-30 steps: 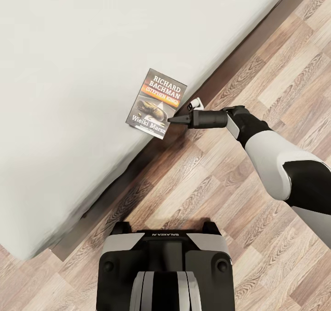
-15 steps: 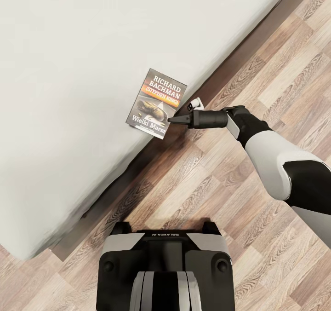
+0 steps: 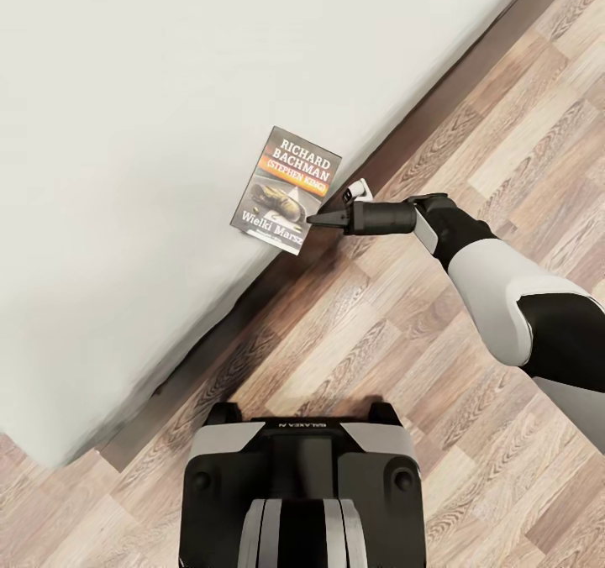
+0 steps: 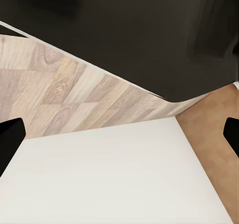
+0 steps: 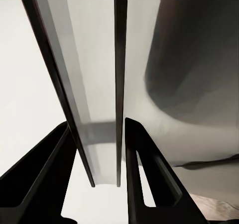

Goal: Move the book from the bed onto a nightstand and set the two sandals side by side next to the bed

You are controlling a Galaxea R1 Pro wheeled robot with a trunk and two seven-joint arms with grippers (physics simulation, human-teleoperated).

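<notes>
the book (image 3: 287, 190) is held in the air at the bed (image 3: 126, 131) edge. the right gripper (image 3: 313, 218) clamps its lower corner. the left gripper is open and empty.

The book (image 3: 287, 190), held in the air over the bed (image 3: 126, 131) close to its edge, carries white lettering "RICHARD BACHMAN", then "(STEPHEN KING)" on the orange band, and "Wielki Marsz" lower on the cover. The robot's base (image 3: 302, 433) bears a mirrored, inverted "GALAXEA".
</notes>
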